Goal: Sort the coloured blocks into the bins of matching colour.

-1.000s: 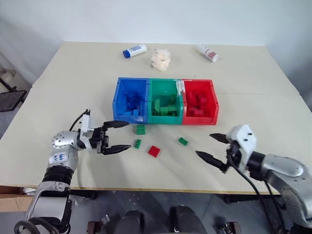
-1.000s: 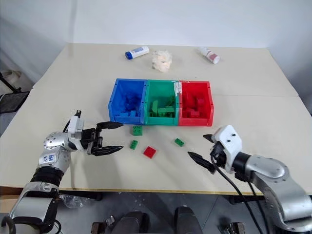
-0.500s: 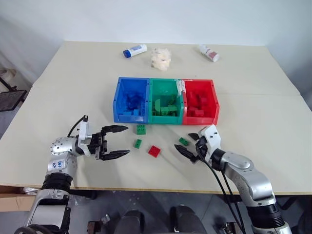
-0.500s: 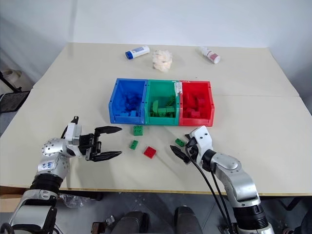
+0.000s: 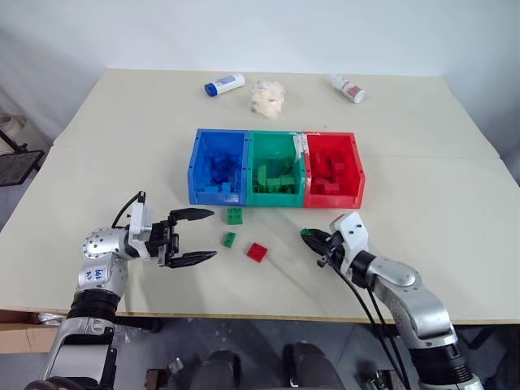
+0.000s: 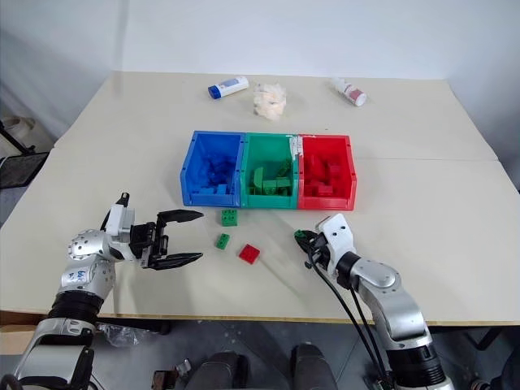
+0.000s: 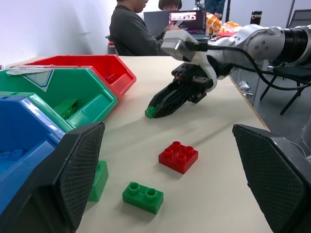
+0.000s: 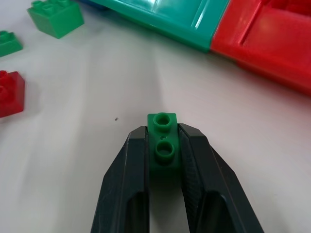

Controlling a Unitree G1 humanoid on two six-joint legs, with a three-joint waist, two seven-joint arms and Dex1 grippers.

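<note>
We're pinching a small green block [image 8: 163,143] in the right gripper [image 8: 164,160] on the table just before the bins [image 5: 276,197], left gripper [image 5: 193,236] gaping empty, w/ two green blocks & a red block [image 5: 257,252] awaiting sorting.

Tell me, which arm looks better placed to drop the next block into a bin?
The right. Its tool is already shut on a small green block, just in front of the green bin. The left tool hangs open, holding nothing.
</note>
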